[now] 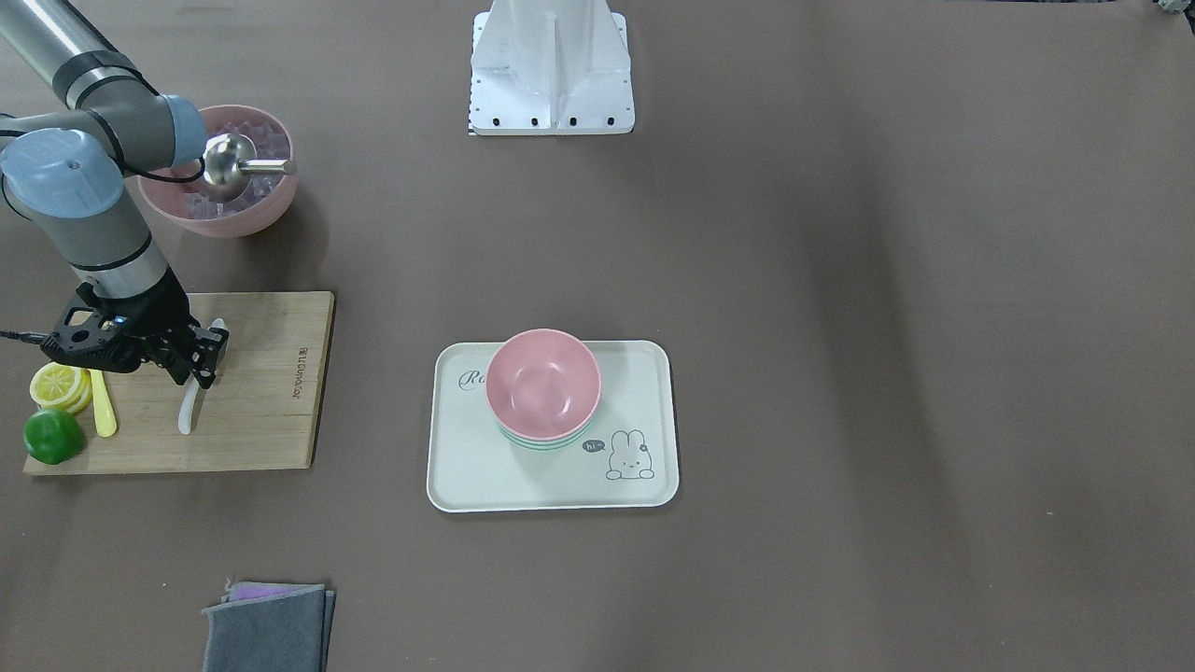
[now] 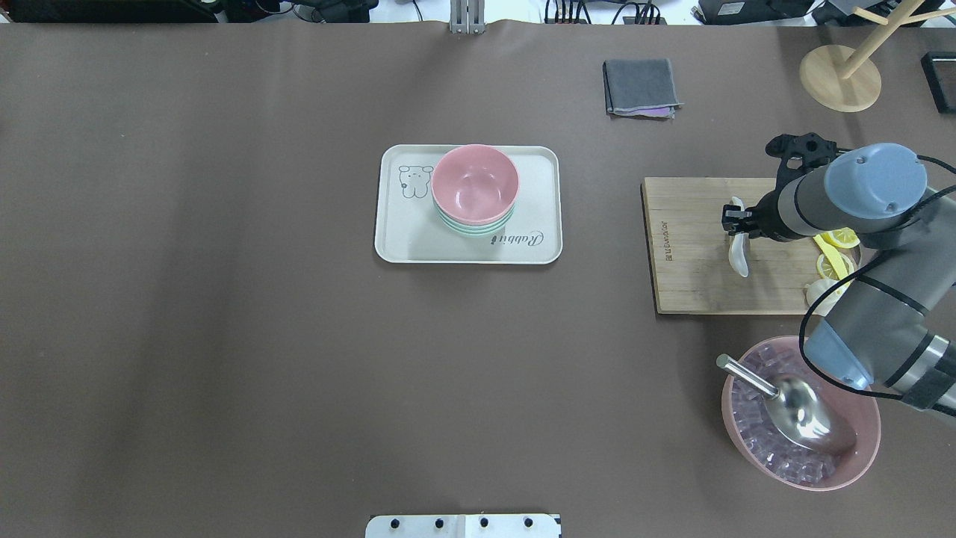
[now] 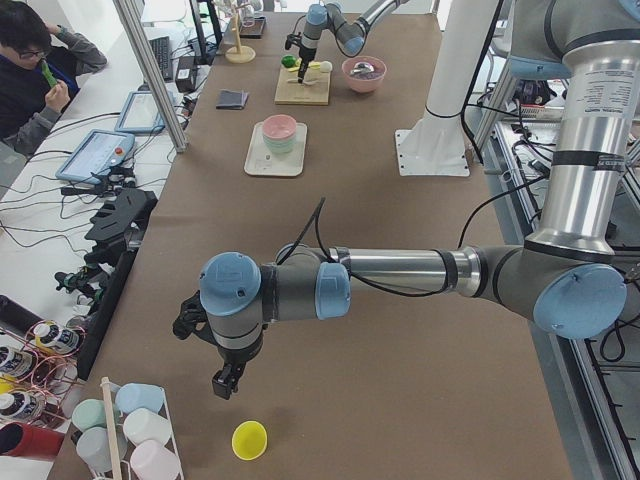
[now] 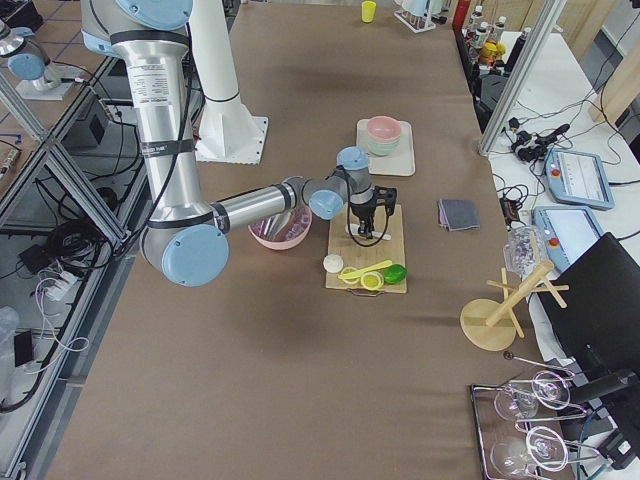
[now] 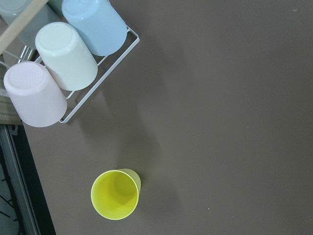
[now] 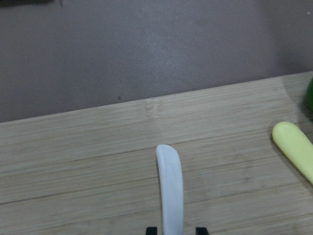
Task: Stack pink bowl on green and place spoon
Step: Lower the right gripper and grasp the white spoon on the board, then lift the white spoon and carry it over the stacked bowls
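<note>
Right hand is down on the board, fingers either side of the white spoon; they do not pinch it yet. Beside it lie one yellow spoon, lemon slices and one lime. Nearby stands one ice bowl with one scoop. At mid-bench, the pink bowl sits nested on the green bowl on one tray. Folded cloths lie apart. Left hand hangs near one yellow cup; it is empty, though whether it is open cannot be told. Brown covering spans the bench; one operator sits alongside.
</note>
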{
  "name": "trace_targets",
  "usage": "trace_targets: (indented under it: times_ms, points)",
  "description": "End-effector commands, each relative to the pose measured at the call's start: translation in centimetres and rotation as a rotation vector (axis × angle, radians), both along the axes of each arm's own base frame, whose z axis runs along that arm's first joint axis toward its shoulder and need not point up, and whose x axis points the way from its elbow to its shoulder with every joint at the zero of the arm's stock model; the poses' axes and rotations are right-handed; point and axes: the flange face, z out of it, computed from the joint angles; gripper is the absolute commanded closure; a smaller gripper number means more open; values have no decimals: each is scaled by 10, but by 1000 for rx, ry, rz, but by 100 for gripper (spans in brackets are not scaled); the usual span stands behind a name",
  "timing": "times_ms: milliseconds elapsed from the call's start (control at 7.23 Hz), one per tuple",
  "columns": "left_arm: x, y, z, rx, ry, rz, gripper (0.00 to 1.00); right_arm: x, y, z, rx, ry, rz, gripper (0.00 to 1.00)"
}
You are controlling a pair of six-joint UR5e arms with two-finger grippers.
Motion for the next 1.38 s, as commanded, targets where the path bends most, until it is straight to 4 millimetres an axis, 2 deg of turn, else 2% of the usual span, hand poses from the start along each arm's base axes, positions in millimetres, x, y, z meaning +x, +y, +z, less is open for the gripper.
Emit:
trace_targets:
  times_ms: [0,138,415,691,830,968,1106,1245]
  points:
    - [0,0,1,-1,0,0,2,-1,-2,1,-1,6,5,76]
    - [0,0,0,0,0,0,2,-2,-4,2,0,6,4,98]
    - [0,0,0,-1,2,-1,2,0,-4,-5,8,-3,6,100]
    - [0,0,0,-1,2,-1,2,22,-10,-32,29,-35,36,100]
    - [0,0,0,-2,0,-1,2,20,-15,-58,35,-43,40,100]
    - [1,0,0,-2,2,0,2,4,-30,-106,-15,-42,79,100]
    - [0,0,-1,1,1,-1,2,-30,-42,-174,-134,-46,175,100]
    - [1,-1,-1,0,1,-1,2,-75,-36,-238,-145,-19,210,100]
